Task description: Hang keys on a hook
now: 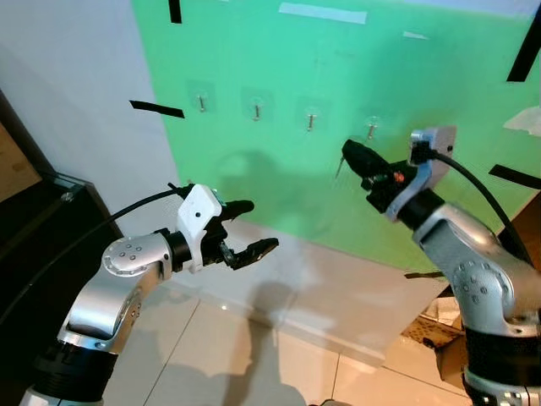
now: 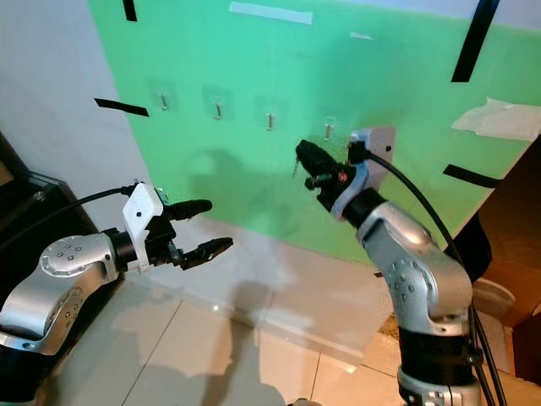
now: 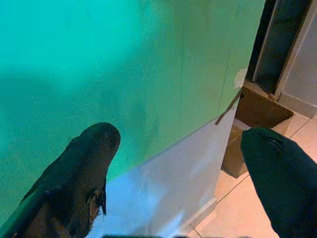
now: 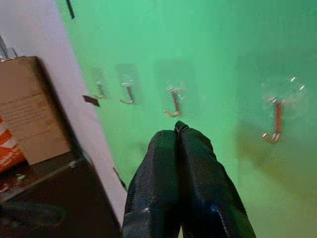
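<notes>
Carefully now: the right gripper, fingers clenched on the keys, hangs just beside the hook. Raise the ring above the tip, then lower. The left gripper waits released.

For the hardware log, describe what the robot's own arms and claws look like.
Both arms are silver metal with rounded joint housings and black bands lower down. The left claw has two long black tapered fingers behind a white wrist block; a black cable runs back from it. The right claw has the same black fingers, a small red mark at their base, a white wrist module and a thick black cable.
</notes>
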### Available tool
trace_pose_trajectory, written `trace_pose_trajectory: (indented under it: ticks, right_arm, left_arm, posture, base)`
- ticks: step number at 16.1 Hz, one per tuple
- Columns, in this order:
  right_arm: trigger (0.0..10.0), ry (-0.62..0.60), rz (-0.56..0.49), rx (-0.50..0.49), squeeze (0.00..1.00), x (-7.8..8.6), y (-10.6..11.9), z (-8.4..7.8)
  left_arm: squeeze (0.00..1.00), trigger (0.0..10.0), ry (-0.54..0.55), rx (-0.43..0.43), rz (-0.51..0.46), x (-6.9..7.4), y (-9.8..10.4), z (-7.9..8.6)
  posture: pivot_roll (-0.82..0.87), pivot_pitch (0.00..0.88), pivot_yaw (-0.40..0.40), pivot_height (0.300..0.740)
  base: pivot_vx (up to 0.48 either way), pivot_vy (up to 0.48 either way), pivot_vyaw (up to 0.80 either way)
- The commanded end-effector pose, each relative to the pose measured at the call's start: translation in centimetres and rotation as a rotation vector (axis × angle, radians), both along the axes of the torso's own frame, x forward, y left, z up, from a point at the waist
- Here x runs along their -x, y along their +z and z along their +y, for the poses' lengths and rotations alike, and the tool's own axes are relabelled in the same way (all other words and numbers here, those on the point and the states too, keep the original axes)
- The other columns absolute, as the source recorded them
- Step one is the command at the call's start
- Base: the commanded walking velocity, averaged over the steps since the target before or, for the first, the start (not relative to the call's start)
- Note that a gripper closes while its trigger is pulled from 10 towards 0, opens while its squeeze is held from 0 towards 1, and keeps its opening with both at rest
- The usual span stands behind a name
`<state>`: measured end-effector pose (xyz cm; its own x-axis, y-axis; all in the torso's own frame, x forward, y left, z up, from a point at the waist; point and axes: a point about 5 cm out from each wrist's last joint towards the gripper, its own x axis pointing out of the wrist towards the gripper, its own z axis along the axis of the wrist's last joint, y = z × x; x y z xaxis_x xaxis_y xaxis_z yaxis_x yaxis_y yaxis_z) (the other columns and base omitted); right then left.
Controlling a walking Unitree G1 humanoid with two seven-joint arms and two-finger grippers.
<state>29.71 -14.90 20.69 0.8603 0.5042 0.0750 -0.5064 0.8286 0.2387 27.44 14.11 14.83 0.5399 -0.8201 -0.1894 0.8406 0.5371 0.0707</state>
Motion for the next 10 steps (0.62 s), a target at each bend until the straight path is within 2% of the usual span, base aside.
trace_pose_trajectory:
  ticks: [1, 5, 10]
  right_arm:
    - [10.0, -0.03, -0.011, 0.003, 0.0, -0.4, 0.3, -0.2]
    - [10.0, -0.104, 0.002, -0.018, 0.0, -1.2, 0.3, -0.8]
    - [10.0, -0.135, 0.024, -0.072, 0.0, -0.9, 0.3, -1.9]
  left_arm:
    - [0.0, 10.0, -0.013, -0.006, 0.002, -0.1, 0.2, -0.2]
    - [0.0, 10.0, -0.014, -0.006, 0.002, -0.3, 0.2, -0.3]
    - [0.0, 10.0, -0.022, -0.004, 0.003, -0.4, 0.2, -0.4]
  posture:
    - [-0.12, 0.0, 0.013, 0.74]
    - [-0.12, 0.0, 0.01, 0.74]
    - [-0.13, 0.0, 0.016, 0.74]
  base:
    - [0.0, 0.0, 0.0]
    - [0.0, 0.0, 0.0]
    - [0.0, 0.0, 0.0]
